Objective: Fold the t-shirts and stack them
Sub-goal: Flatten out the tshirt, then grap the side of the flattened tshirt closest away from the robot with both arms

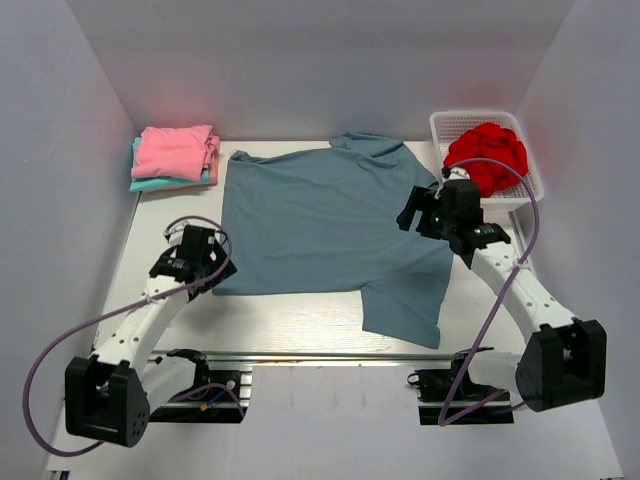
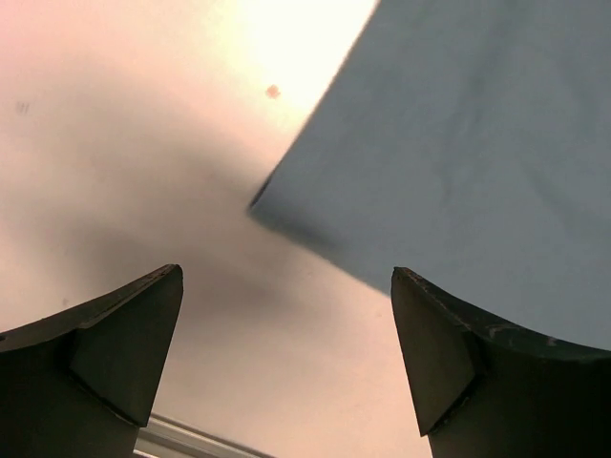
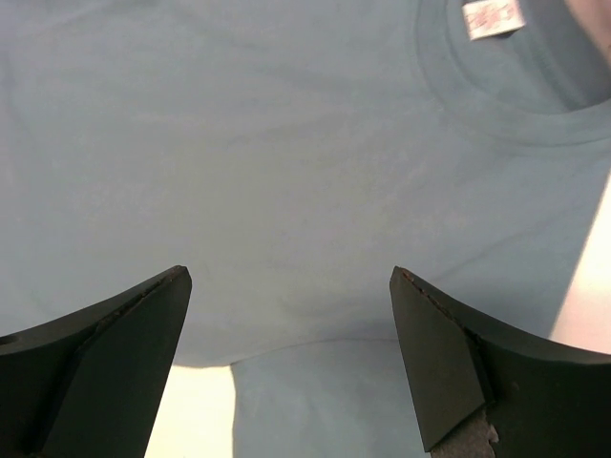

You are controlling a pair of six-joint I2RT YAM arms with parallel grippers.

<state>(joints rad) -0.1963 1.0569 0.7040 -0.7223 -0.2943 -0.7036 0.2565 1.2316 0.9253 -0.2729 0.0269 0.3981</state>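
The white table (image 1: 300, 320) carries a blue-grey t-shirt (image 1: 320, 225) spread flat across its centre; a folded teal t-shirt (image 1: 150, 185) lies at ten o'clock; a white mesh basket (image 1: 438, 122) stands at two o'clock.

White neck tag (image 3: 494, 16) w/ reddish print, illegible, inside blue-grey tee (image 3: 286, 172) collar.

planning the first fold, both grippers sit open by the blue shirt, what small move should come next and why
Probably nudge the left gripper forward and down to pinch the near corner. The blue-grey t-shirt lies spread flat, and that corner sits just ahead of the open fingers, with bare table between them. The right gripper hangs open over cloth below the collar, holding nothing.
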